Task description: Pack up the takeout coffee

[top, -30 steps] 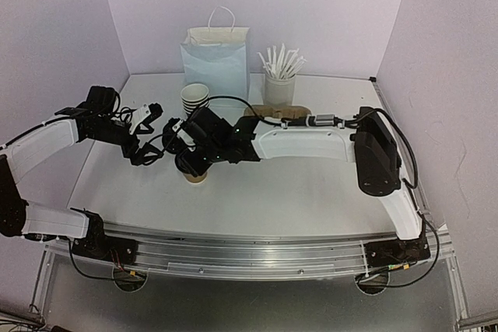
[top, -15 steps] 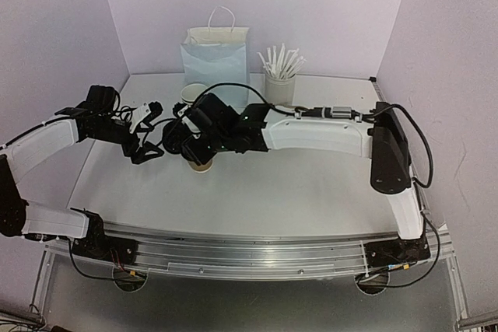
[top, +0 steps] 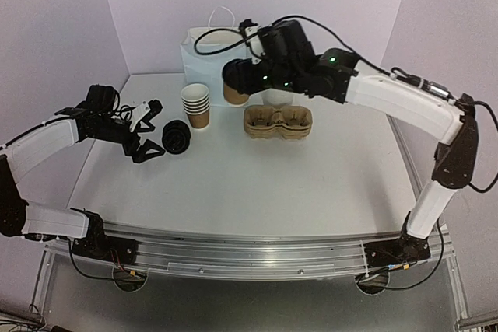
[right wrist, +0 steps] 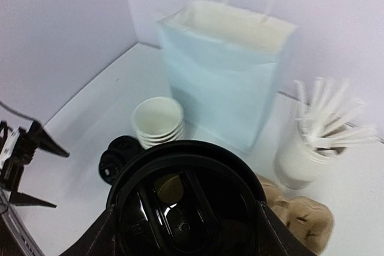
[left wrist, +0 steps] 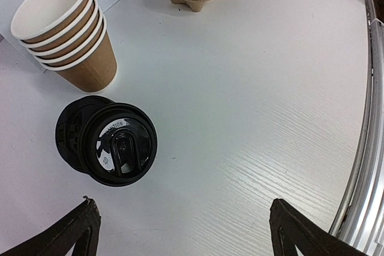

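Note:
My right gripper (right wrist: 186, 223) is shut on a brown paper cup (top: 233, 89) capped with a black lid (right wrist: 186, 199), and holds it in the air in front of the white bag (top: 214, 52). A stack of brown cups (top: 195, 105) (left wrist: 63, 28) stands on the table left of the tan pulp carrier (top: 278, 120) (right wrist: 300, 215). Black lids (top: 176, 138) (left wrist: 114, 145) lie stacked in front of the cup stack. My left gripper (top: 152, 130) (left wrist: 186, 232) hovers open just left of the lids, with nothing between its fingers.
A white cup of sticks (right wrist: 312, 142) stands right of the bag (right wrist: 228, 70), behind the carrier. Purple walls enclose the table on three sides. A metal rail (left wrist: 369, 148) runs along the near edge.
My right gripper has lifted the lidded cup from the table beside the lids and carried it up and back toward the bag. The left arm has stayed put.

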